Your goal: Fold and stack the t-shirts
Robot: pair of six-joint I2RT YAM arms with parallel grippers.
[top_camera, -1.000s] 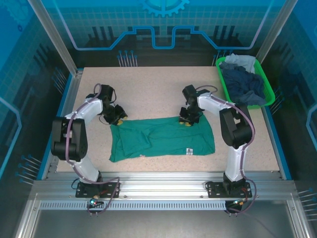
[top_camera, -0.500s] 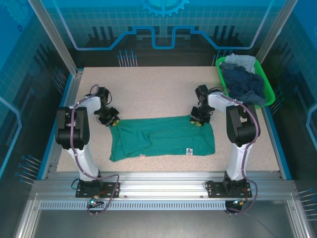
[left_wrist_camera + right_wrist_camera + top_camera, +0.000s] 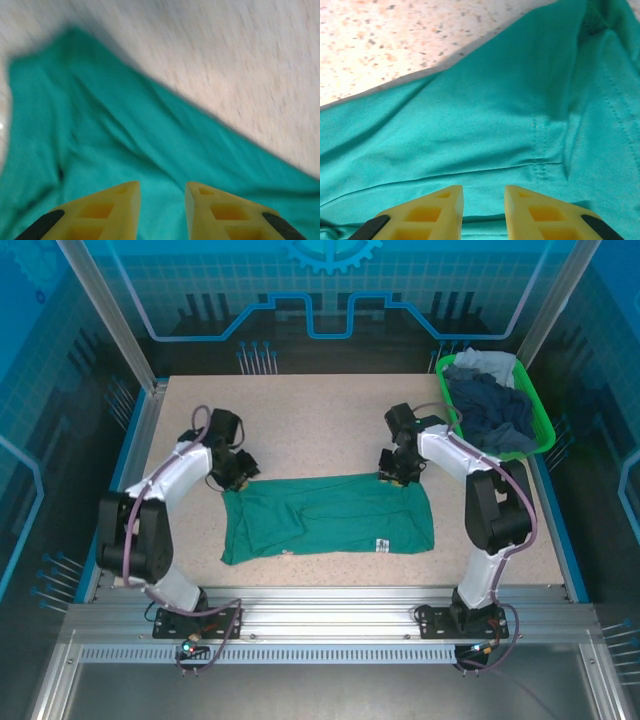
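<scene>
Even, bright overhead light; my left wrist view is motion-blurred across the teal-green cloth t-shirt (image 3: 125, 140), my right wrist view sharp.

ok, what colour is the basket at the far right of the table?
The basket is bright green; clearest in the top external view.

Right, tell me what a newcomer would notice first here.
The teal-green t-shirt stands out first, spread across the middle of the speckled table. The left pincer and right pincer each sit at one of its far corners. After that comes the bright green basket at the far right corner, heaped with navy shirts and a pale grey-blue shirt.
</scene>
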